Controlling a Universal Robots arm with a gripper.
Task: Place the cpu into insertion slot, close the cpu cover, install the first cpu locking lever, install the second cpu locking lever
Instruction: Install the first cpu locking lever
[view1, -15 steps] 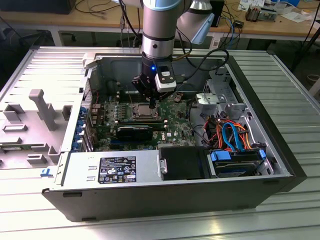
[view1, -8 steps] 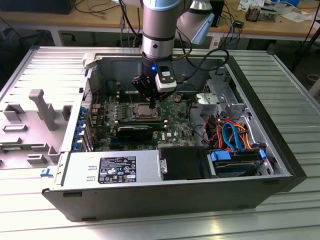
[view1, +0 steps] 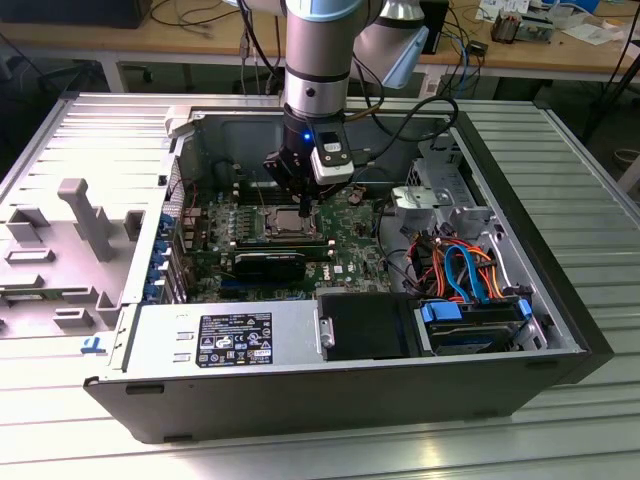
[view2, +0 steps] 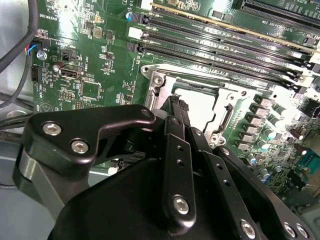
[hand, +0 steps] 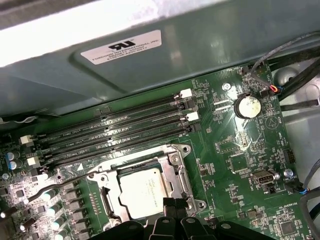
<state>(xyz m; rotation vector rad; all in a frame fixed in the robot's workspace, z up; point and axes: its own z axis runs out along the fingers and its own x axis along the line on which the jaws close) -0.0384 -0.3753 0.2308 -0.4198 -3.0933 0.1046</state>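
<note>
Gripper (view2: 177, 107) low over socket, fingers pinched together at tips, nothing between them as far as I can see, tips sitting right at edge of cover (hand: 170, 172), lower middle of first wrist view. Guessing that's so it can push metal rather than grab. Cpu (hand: 142, 192) already seated in slot (hand: 107, 192), silvery top showing through cover's window, so cover looks down. Levers: thin rod along slot's side, can't tell if latched. Behind: memory slots (hand: 115, 132), then coin battery (hand: 247, 106) upper right.
</note>
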